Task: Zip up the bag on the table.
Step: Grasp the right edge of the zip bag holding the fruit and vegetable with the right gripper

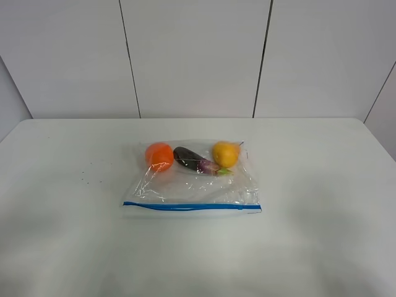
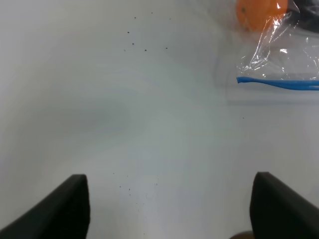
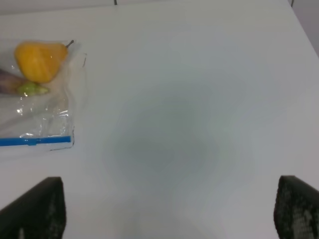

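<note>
A clear crinkly bag (image 1: 192,182) lies flat in the middle of the white table (image 1: 322,185). Its blue zip strip (image 1: 192,206) runs along the near edge. Inside are an orange fruit (image 1: 159,155), a purple eggplant (image 1: 195,161) and a yellow pear (image 1: 225,153). Neither gripper shows in the high view. My left gripper (image 2: 169,206) hovers open over bare table, away from the bag's corner (image 2: 279,64) on the orange's side. My right gripper (image 3: 172,209) is also open, off the bag's other corner (image 3: 40,114) by the pear. Both hold nothing.
Small dark specks (image 1: 86,179) dot the table left of the bag. A white panelled wall (image 1: 198,55) stands behind the table's far edge. The table's right edge (image 3: 304,30) shows in the right wrist view.
</note>
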